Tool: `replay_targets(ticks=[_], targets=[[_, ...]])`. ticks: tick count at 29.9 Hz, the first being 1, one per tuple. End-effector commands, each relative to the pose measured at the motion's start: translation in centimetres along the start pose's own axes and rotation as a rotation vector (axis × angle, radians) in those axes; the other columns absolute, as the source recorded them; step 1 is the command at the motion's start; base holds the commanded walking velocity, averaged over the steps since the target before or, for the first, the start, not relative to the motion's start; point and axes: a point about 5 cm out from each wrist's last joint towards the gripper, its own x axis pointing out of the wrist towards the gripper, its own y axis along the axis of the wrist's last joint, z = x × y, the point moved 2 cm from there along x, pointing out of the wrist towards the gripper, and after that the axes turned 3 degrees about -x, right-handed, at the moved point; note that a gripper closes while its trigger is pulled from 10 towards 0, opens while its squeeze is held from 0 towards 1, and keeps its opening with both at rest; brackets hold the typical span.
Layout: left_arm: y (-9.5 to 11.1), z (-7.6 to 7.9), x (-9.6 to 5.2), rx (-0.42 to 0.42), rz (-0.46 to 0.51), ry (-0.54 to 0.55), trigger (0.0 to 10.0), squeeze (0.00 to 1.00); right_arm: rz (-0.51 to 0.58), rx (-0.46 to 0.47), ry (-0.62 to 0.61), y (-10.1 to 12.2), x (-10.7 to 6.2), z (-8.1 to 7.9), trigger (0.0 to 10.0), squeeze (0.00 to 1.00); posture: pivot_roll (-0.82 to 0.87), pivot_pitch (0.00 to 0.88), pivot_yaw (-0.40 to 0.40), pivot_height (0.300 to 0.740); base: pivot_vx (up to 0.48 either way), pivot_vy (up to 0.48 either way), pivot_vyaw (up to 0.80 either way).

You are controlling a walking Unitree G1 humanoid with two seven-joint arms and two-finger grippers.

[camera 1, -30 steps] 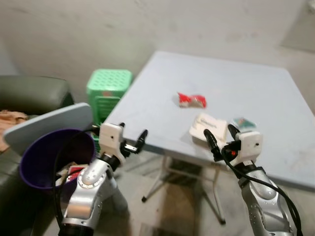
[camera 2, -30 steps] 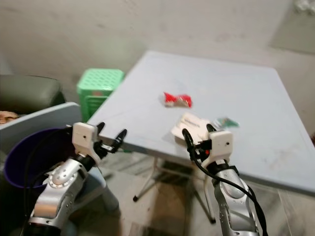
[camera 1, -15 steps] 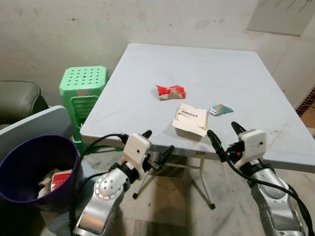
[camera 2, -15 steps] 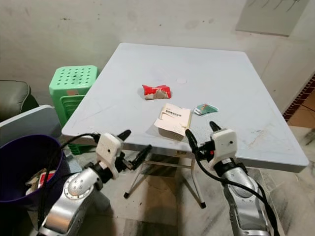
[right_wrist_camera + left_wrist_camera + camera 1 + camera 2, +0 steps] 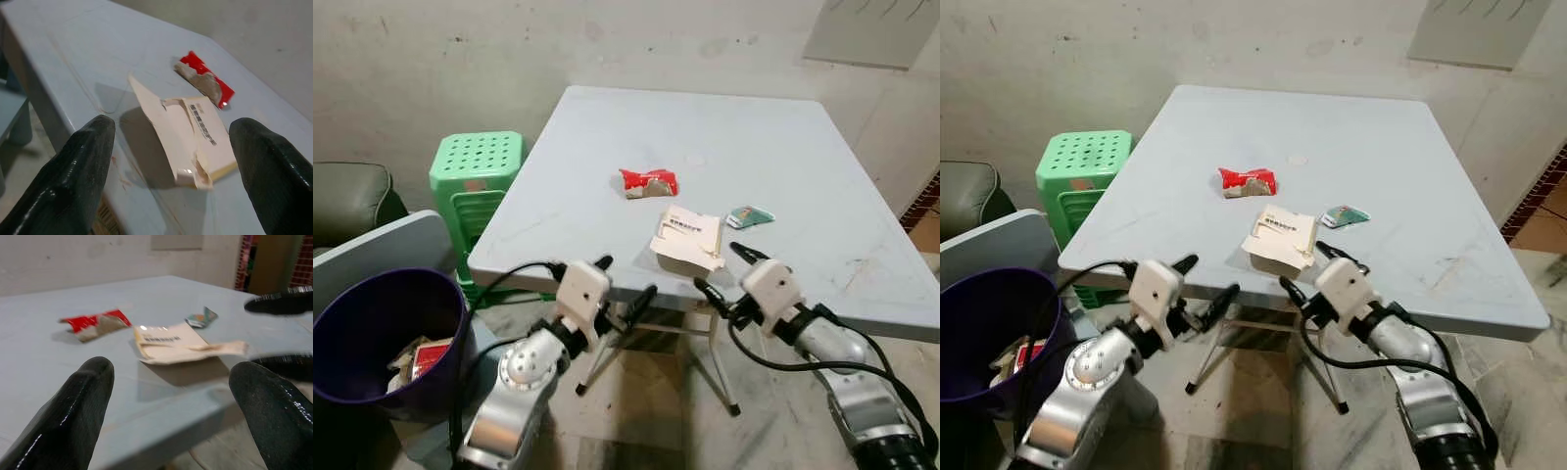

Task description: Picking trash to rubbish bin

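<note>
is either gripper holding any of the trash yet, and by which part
Nothing is held. The left gripper and right gripper are both open at the table's near edge, with the torn paper box lying on the table untouched.

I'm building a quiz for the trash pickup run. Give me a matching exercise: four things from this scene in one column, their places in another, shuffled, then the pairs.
Things:
1. red wrapper
2. torn white carton
3. green stool
4. purple bin

Places:
A. on a grey chair by the robot's left arm, trash inside
B. at the table's near edge, ahead of the right tool
C. on the floor beside the table
D. mid-table, beyond the carton

Pairs: 1-D, 2-B, 3-C, 4-A
</note>
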Motion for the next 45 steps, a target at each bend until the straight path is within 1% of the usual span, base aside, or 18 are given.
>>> replay_targets(ticks=[1, 9, 14, 17, 19, 27, 28, 29, 30, 32, 34, 37, 38, 39, 40, 41, 43, 45], targets=[[-0.3, -0.3, -0.1, -0.001, -0.015, 0.003, 10.0, 0.00, -0.004, -0.035, 0.029, -0.1, 0.1, 0.0, 10.0, 0.00, 0.03, 0.065, -0.030, 0.715, 0.000, 0.000, 0.00], [-0.2, -0.3, 0.0, -0.002, -0.009, 0.012, 10.0, 0.00, -0.076, -0.119, 0.035, -1.4, 1.4, -0.4, 10.0, 0.00, 0.04, 0.067, -0.042, 0.715, 0.000, 0.000, 0.00], [-0.2, -0.1, 0.0, -0.008, -0.006, 0.015, 10.0, 0.00, -0.109, -0.138, 0.028, -1.9, 1.7, -0.4, 10.0, 0.00, 0.05, 0.067, -0.046, 0.715, 0.000, 0.000, 0.00], [-0.3, -0.1, 0.0, -0.012, -0.007, 0.018, 10.0, 0.00, -0.149, -0.168, 0.002, -2.4, 2.1, -0.2, 10.0, 0.00, 0.05, 0.068, -0.051, 0.715, 0.000, 0.000, 0.00], [-0.3, 0.0, -0.1, -0.019, -0.006, 0.025, 10.0, 0.00, -0.182, -0.217, -0.041, -2.6, 2.8, 0.3, 10.0, 0.00, 0.06, 0.069, -0.053, 0.715, 0.000, 0.000, 0.00], [-0.2, 0.0, 0.0, -0.018, -0.003, 0.028, 10.0, 0.00, -0.203, -0.249, -0.117, -2.4, 3.9, 1.2, 10.0, 0.00, 0.07, 0.068, -0.055, 0.715, 0.000, 0.000, 0.00], [-0.2, 0.1, 0.0, -0.017, -0.003, 0.029, 10.0, 0.00, -0.209, -0.245, -0.129, -2.3, 4.2, 1.3, 7.6, 0.00, 0.07, 0.067, -0.055, 0.715, 0.000, 0.000, 0.00], [-0.2, 0.1, 0.0, -0.017, -0.002, 0.028, 10.0, 0.00, -0.202, -0.259, -0.144, -2.1, 4.4, 1.5, 4.5, 0.00, 0.07, 0.068, -0.054, 0.715, 0.000, 0.000, 0.00], [-0.2, 0.1, 0.0, -0.017, -0.002, 0.028, 10.0, 0.00, -0.202, -0.259, -0.144, -2.1, 4.4, 1.5, 4.5, 0.00, 0.07, 0.068, -0.054, 0.715, 0.000, 0.000, 0.00], [-0.2, 0.1, -0.1, -0.016, -0.002, 0.029, 10.0, 0.00, -0.181, -0.246, -0.145, -1.9, 4.6, 1.5, 0.0, 0.00, 0.07, 0.067, -0.055, 0.715, 0.000, 0.000, 0.00], [-0.2, 0.1, -0.1, -0.016, -0.001, 0.030, 10.0, 0.00, -0.178, -0.240, -0.143, -1.8, 4.7, 1.5, 0.0, 0.00, 0.07, 0.067, -0.055, 0.715, 0.000, 0.000, 0.00], [-0.1, 0.2, -0.1, -0.018, 0.001, 0.024, 10.0, 0.00, -0.183, -0.273, -0.140, -1.7, 4.9, 1.6, 0.0, 0.00, 0.08, 0.068, -0.056, 0.715, 0.000, 0.000, 0.00], [0.0, 0.5, 0.0, -0.021, 0.003, 0.013, 10.0, 0.00, -0.181, -0.270, -0.137, -1.7, 5.1, 1.5, 0.5, 0.00, 0.08, 0.068, -0.057, 0.715, 0.000, 0.000, 0.00], [0.0, 0.7, 0.0, -0.024, 0.004, 0.003, 10.0, 0.00, -0.180, -0.269, -0.137, -1.7, 5.1, 1.5, 0.3, 0.00, 0.08, 0.068, -0.057, 0.715, 0.000, 0.000, 0.00], [0.1, 1.1, 0.1, -0.023, 0.007, -0.012, 10.0, 0.00, -0.178, -0.270, -0.134, -1.7, 5.2, 1.4, 0.5, 0.00, 0.08, 0.068, -0.057, 0.715, 0.000, 0.000, 0.00], [0.1, 1.6, 0.1, -0.023, 0.009, -0.030, 10.0, 0.00, -0.174, -0.272, -0.134, -1.6, 5.3, 1.4, 0.0, 0.00, 0.08, 0.068, -0.059, 0.715, 0.000, 0.000, 0.00], [0.2, 2.4, 0.2, -0.026, 0.013, -0.058, 10.0, 0.00, -0.172, -0.273, -0.127, -1.6, 5.4, 1.3, 0.0, 0.00, 0.08, 0.067, -0.059, 0.715, 0.000, 0.000, 0.00], [0.2, 2.6, 0.2, -0.023, 0.013, -0.064, 10.0, 0.00, -0.168, -0.276, -0.125, -1.6, 5.4, 1.2, 0.0, 0.00, 0.08, 0.066, -0.058, 0.715, 0.000, 0.000, 0.00]])
